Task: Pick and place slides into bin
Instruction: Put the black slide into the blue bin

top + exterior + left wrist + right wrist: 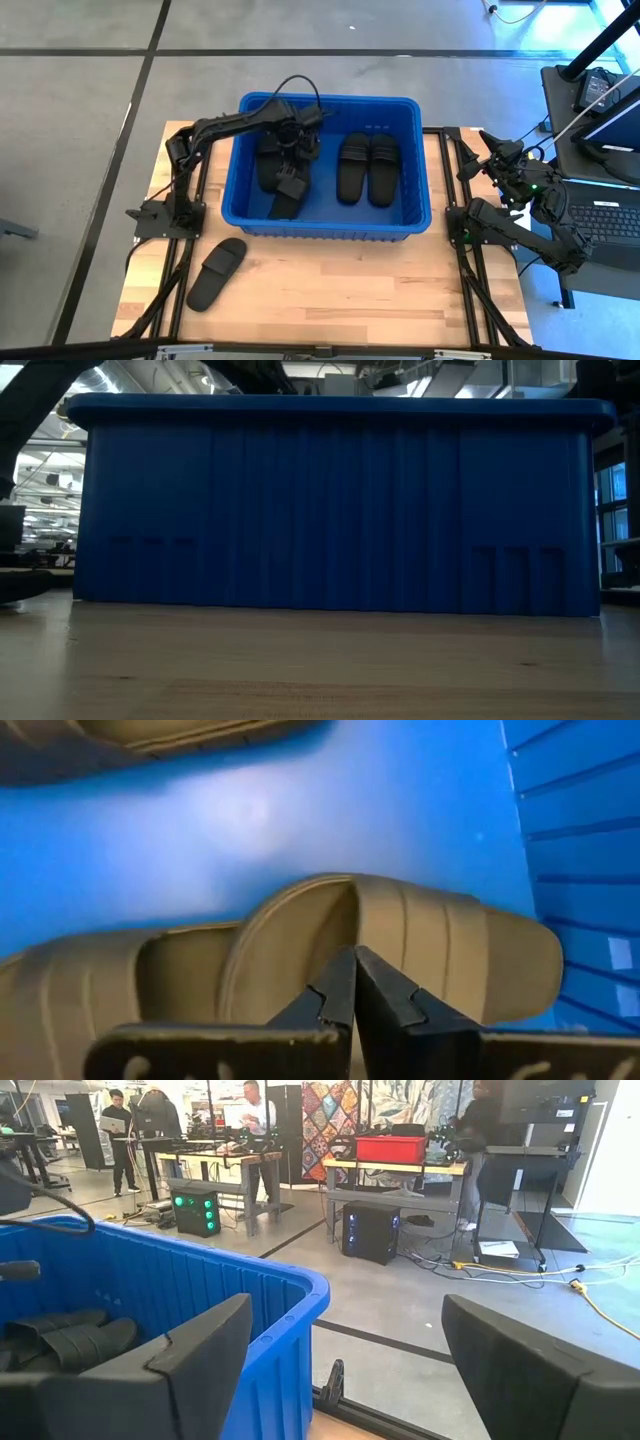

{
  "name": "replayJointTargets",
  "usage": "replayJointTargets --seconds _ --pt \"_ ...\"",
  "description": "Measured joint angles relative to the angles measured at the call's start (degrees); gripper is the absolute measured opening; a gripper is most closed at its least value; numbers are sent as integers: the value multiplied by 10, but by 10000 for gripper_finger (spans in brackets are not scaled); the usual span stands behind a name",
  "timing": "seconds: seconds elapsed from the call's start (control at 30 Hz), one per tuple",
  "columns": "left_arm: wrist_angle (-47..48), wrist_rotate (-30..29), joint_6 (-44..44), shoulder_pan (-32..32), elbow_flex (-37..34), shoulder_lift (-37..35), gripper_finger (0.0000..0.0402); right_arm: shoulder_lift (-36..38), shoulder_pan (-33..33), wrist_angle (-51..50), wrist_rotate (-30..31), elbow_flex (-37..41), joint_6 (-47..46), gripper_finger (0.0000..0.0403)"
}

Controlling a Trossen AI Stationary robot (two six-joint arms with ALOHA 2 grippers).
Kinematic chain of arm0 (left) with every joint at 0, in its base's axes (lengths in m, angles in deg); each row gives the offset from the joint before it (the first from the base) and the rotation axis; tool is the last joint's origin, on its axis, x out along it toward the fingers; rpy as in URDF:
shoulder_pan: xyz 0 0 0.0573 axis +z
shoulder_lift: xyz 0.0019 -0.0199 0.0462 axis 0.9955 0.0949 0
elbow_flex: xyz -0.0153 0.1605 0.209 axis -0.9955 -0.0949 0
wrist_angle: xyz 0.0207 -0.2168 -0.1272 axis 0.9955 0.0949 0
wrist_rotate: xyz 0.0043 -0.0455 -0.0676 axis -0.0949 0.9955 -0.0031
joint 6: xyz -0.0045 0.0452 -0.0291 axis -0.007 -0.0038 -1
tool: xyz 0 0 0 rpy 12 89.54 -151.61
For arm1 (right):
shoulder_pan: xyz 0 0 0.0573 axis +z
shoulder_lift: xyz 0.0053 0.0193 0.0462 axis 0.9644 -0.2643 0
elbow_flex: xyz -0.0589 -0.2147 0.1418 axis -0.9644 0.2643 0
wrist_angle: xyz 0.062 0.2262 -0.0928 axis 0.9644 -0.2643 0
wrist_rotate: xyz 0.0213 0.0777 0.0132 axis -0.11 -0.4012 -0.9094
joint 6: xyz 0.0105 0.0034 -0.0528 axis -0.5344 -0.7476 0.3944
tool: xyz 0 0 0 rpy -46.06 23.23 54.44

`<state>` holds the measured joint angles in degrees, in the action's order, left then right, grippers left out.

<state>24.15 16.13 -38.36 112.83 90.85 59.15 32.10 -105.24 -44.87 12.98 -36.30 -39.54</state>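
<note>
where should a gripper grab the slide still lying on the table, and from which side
Grip the slide by its wide strap, coming straight down from above. It lies flat and alone on the wood in front of the bin's left corner, angled diagonally, so the raised strap looks like the easiest part for fingers to straddle.

Bin interior, low view: the bin (340, 510) wall fills the picture and hides every slide inside.
Slide on the table: cut by the low view's left edge; only a dark sliver (22, 586) shows.
Slides under the left arm: the left gripper (291, 186) and arm cover parts of them in the high view, so their count is unclear.
Left wrist view: the slide (400, 945) at the fingertips is cut by the bottom edge.
People in the room (122, 1120): too small to tell much.
</note>
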Motion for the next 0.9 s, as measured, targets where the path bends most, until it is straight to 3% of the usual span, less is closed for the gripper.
replayJointTargets --seconds 0.57,0.7,0.9 --pt "-36 -28 -21 4 -57 0 0 0 0 -1 0 0 -8 327" --pt "-39 -61 -28 6 -57 3 0 0 0 -1 0 0 -8 327" --pt "-24 -49 -29 4 -57 28 0 0 0 -1 0 0 -8 327"
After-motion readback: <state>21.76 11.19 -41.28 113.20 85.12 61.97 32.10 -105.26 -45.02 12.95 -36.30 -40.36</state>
